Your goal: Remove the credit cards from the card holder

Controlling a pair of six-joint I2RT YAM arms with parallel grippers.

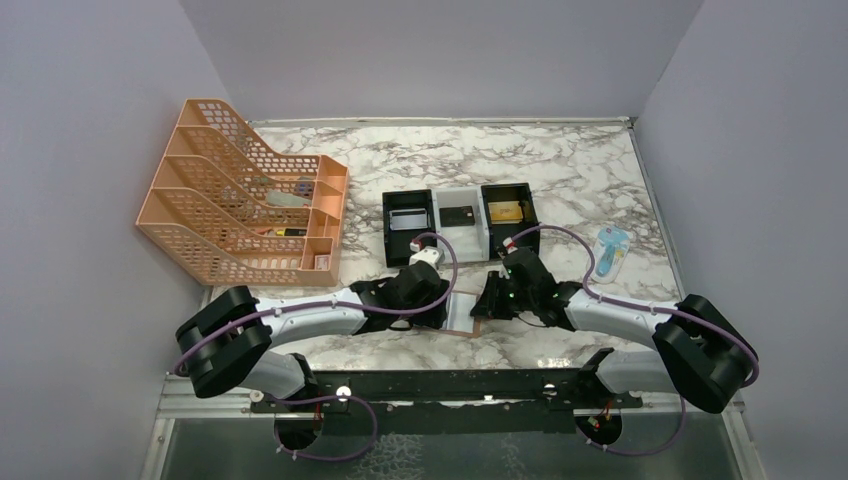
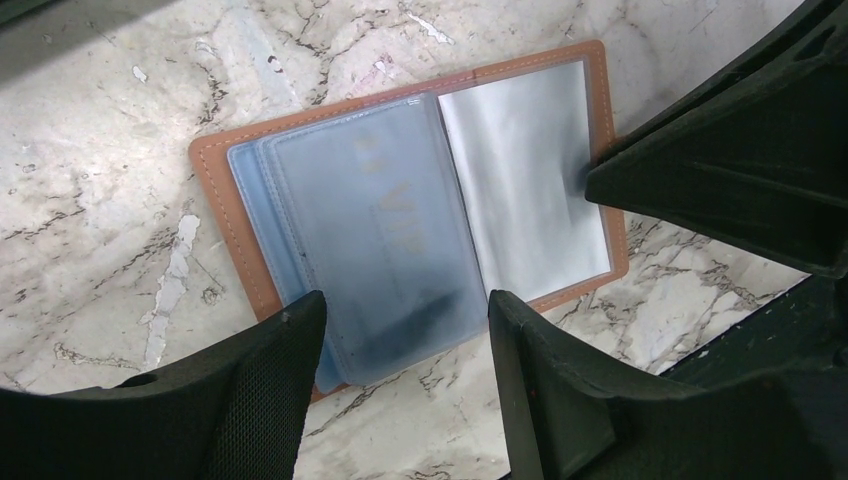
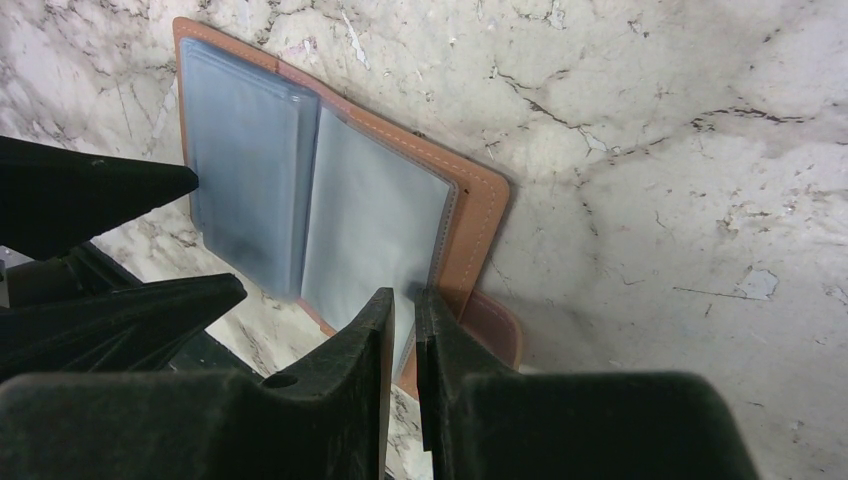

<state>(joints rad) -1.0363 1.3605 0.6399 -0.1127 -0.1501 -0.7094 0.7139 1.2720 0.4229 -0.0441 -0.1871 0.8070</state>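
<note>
The tan-brown card holder (image 2: 215, 170) lies open on the marble between both grippers; it also shows in the top view (image 1: 463, 316) and the right wrist view (image 3: 480, 205). Its light-blue sleeves (image 2: 380, 230) show faint lettering and a dark shape, likely a card inside. The right-hand sleeve (image 2: 525, 180) looks greyish-silver. My left gripper (image 2: 405, 320) is open, its fingers straddling the near edge of the blue sleeves. My right gripper (image 3: 405, 305) is shut, its tips resting on the right sleeve near the holder's edge. It shows in the left wrist view (image 2: 600, 180).
A black-and-white three-compartment tray (image 1: 432, 222) stands behind the holder with a silver, a black and a gold card in it. An orange mesh file rack (image 1: 245, 195) is at back left. A small blue-and-white object (image 1: 610, 250) lies at right.
</note>
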